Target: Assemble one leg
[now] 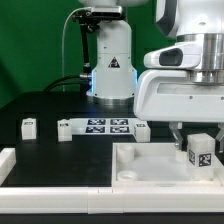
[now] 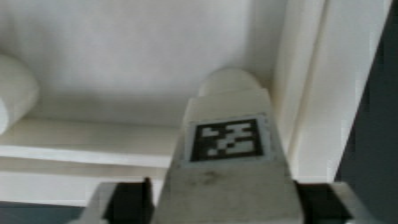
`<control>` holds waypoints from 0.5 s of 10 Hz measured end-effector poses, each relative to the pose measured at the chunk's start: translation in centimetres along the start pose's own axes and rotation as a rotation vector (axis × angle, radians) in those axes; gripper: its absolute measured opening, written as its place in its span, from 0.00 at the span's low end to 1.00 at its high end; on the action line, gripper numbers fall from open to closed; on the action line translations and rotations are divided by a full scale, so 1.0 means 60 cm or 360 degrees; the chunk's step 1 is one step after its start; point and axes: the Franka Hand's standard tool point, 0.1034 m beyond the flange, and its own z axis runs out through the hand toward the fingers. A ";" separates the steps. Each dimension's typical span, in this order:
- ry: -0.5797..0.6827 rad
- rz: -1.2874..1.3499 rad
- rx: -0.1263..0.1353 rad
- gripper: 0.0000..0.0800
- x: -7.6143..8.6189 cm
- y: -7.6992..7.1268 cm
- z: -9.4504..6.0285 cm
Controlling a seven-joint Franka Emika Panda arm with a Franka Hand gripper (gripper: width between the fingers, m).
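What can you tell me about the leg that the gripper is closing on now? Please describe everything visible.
The leg is a small, chunky white block, plastic by its look, with black-and-white square marker tags on its faces. It stands about upright in the gripper, whose dark fingers are closing on two opposite sides. It stands in the large white panel, near that panel's corner on the exterior view's right. In the wrist view it narrows toward the far end.

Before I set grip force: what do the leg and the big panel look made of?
The leg: seemingly rigid white plastic, matte, carrying a printed tag. The panel: the same plain white, smooth with moulded-looking raised edges, probably plastic. The tool is closing on the leg.
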 end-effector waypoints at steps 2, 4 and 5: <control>-0.0001 0.0044 -0.0001 0.36 0.000 0.001 0.001; -0.0007 0.0440 0.0021 0.36 -0.001 0.006 0.002; 0.0001 0.0709 0.0025 0.36 -0.002 0.005 0.001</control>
